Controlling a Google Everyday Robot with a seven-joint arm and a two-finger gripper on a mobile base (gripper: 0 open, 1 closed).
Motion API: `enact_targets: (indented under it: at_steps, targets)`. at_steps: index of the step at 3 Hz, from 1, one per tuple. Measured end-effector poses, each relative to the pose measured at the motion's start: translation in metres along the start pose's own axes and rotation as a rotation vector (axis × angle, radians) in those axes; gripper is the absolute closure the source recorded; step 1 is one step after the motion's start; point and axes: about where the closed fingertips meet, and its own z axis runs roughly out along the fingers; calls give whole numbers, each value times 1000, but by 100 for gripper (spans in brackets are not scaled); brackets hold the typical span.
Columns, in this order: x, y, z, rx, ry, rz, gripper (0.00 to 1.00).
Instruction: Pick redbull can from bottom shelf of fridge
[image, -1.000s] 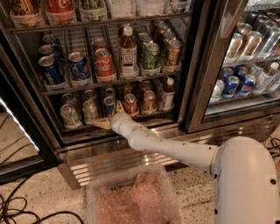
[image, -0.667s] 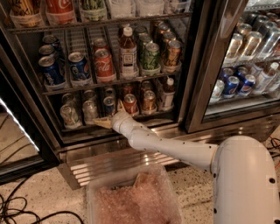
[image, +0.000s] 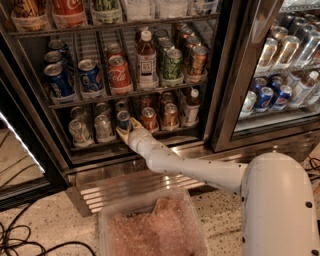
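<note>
The redbull can, slim and blue-and-silver, stands in the row on the bottom shelf of the fridge. My gripper has reached into the fridge at that shelf. It is open, with one beige finger low to the can's left and the other at its right, so the can's base sits between them. My white arm stretches from lower right over the ribbed steel base.
Silver cans stand left of the redbull can; a red-orange can, another can and a bottle stand right. Pepsi and Coke cans fill the rack above. A plastic bin sits on the floor below; cables lie left.
My gripper has stayed almost in place at the bottom shelf, its fingers closing in around the redbull can's base.
</note>
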Motion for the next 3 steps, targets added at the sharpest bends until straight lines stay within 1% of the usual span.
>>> enact_targets:
  at_steps: [1,2,3]
  targets:
    - [4,9,-6,11,21,-1,75]
    - [5,10,-5,13,29,-4,97]
    - [7,17,-5,11,45,-16,100]
